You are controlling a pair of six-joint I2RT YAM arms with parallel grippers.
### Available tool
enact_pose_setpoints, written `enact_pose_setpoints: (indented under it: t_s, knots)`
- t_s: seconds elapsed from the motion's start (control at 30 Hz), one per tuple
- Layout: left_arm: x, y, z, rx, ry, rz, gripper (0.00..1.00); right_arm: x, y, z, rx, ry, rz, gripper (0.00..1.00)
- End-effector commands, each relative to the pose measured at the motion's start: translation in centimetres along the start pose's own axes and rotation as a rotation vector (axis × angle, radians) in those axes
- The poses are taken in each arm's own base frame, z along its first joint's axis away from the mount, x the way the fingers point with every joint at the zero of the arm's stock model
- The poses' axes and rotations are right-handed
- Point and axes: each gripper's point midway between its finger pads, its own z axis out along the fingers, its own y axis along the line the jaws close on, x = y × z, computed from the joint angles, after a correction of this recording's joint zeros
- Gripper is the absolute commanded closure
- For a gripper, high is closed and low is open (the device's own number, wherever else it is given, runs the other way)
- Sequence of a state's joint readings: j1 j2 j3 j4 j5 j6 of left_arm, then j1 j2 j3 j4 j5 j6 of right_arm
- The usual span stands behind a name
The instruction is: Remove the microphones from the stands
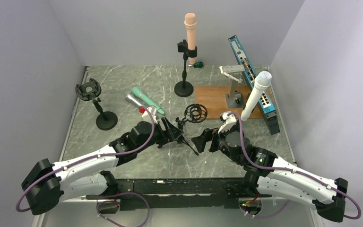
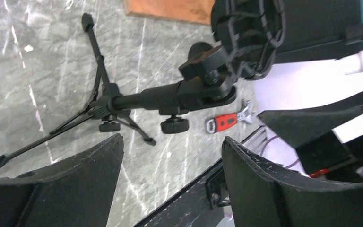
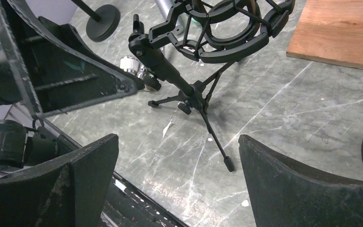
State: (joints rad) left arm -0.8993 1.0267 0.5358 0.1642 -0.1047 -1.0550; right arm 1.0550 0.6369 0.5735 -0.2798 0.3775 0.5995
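A black tripod stand (image 1: 183, 133) stands at the table's middle, and its ring-shaped shock mount (image 1: 196, 112) is empty. A teal microphone (image 1: 149, 101) lies flat on the table to its left, with a silver one (image 1: 133, 99) beside it. My left gripper (image 1: 171, 130) is open just left of the stand's stem (image 2: 146, 99), with nothing between its fingers (image 2: 172, 139). Right of the stand, my right gripper (image 1: 203, 140) is wide open and also holds nothing (image 3: 178, 137). The mount (image 3: 227, 33) and a tripod leg (image 3: 217, 144) show ahead of it.
A peach microphone (image 1: 190, 28) stands upright in a clip on a round-base stand (image 1: 184, 88) at the back. A white microphone (image 1: 255, 94) leans by my right arm. An empty mount stand (image 1: 105, 118) is on the left. A wooden board (image 1: 215, 97) and a blue device (image 1: 255, 82) lie at the right.
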Motion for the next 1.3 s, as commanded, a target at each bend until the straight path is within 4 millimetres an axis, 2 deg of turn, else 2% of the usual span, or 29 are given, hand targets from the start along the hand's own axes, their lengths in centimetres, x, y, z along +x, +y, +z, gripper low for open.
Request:
enact_pose_setpoints:
  t_s: [0.0, 0.27, 0.47, 0.57, 0.63, 0.8, 0.87, 0.93, 1.07, 1.2, 1.27]
  knots:
    - [0.2, -0.1, 0.0, -0.057, 0.023, 0.105, 0.21, -3.0, 1.3, -0.6, -0.031, -0.078, 0.016, 0.00]
    - [-1.6, -2.3, -1.7, 0.028, -0.045, 0.217, 0.20, -3.4, 1.0, -1.1, -0.019, -0.088, 0.005, 0.00]
    - [-3.8, -3.7, -3.8, 0.047, -0.099, 0.328, 0.12, -4.1, 0.9, -1.4, -0.003, -0.089, -0.028, 0.00]
    - [-5.5, -4.8, -5.0, 0.055, -0.147, 0.403, 0.07, -4.8, 1.1, -1.3, 0.001, -0.098, -0.064, 0.00]
    - [-8.2, -5.6, -6.3, 0.010, -0.205, 0.482, 0.01, -6.1, 1.2, -1.2, 0.038, -0.097, -0.104, 0.00]
    - [-15.4, -11.3, -9.4, 0.003, -0.295, 0.696, 0.01, -10.4, 1.5, -0.8, 0.143, -0.113, -0.292, 0.00]
    - [-16.9, -13.5, -10.2, 0.058, -0.317, 0.730, 0.01, -12.0, 1.9, -0.6, 0.175, -0.118, -0.334, 0.00]
    - [-17.9, -14.6, -10.8, 0.092, -0.366, 0.779, 0.01, -13.3, 2.5, 0.1, 0.192, -0.143, -0.362, 0.00]
    - [-20.2, -14.6, -11.1, 0.084, -0.471, 0.842, 0.01, -16.7, 2.6, 1.7, 0.275, -0.220, -0.322, 0.00]
    - [-21.4, -12.1, -11.2, -0.010, -0.546, 0.859, 0.01, -21.3, 3.5, 3.9, 0.289, -0.331, -0.294, 0.00]
    - [-21.8, -10.6, -11.7, -0.028, -0.595, 0.848, 0.01, -23.8, 2.6, 5.3, 0.352, -0.368, -0.297, 0.00]
